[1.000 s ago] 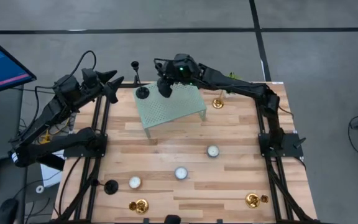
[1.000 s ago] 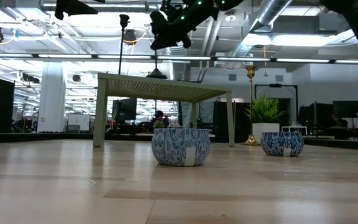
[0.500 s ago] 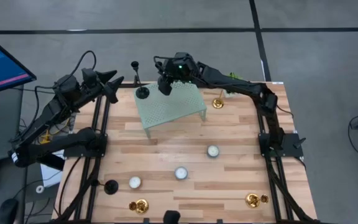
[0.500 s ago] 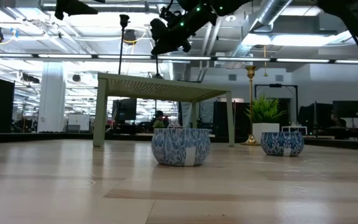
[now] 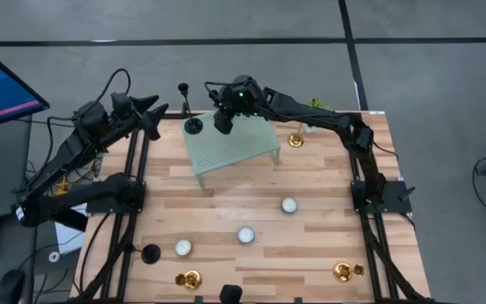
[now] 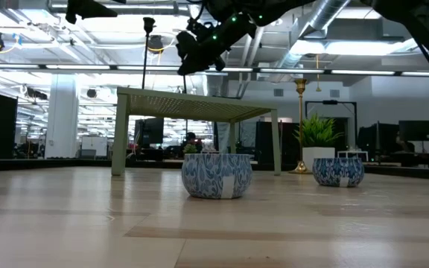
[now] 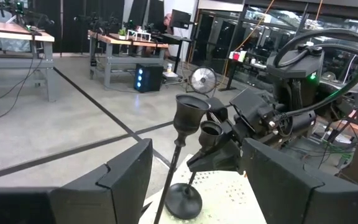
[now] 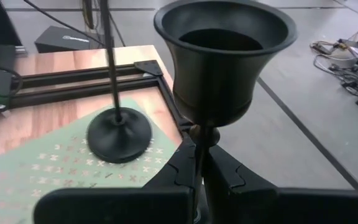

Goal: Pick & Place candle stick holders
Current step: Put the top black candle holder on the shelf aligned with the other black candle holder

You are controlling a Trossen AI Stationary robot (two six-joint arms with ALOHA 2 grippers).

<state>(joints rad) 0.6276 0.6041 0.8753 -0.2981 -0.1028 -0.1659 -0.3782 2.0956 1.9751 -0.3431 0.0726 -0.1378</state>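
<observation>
My right gripper (image 5: 223,119) is shut on a black slim-stemmed candle holder (image 8: 225,56) above the far left corner of the green perforated stand (image 5: 230,143). A taller black holder (image 5: 192,125) stands by its disc base (image 8: 119,134) on that corner, just left of the held one. It also shows in the left wrist view (image 7: 191,109). My left gripper (image 5: 152,116) is open and empty beyond the table's far left corner. A tall gold holder (image 5: 295,139) stands right of the stand. Short gold holders (image 5: 191,279) (image 5: 344,271) and another black holder (image 5: 150,253) stand at the near edge. My right gripper pinches the black holder's thin stem (image 8: 197,152) just under the cup, between its two fingers. The cup (image 7: 211,129) stands up above the fingers. The fingers come from the table's right side, slanting down. The left wrist view shows the holder's base.
Three white tealights (image 5: 288,204) (image 5: 245,235) (image 5: 182,247) sit on the table's near half; two of them show as blue patterned tins in the low view (image 6: 216,175) (image 6: 338,171). A green plant (image 6: 319,134) stands at the far right.
My right gripper has come down a little with its black holder, beside the taller black holder on the stand's corner.
</observation>
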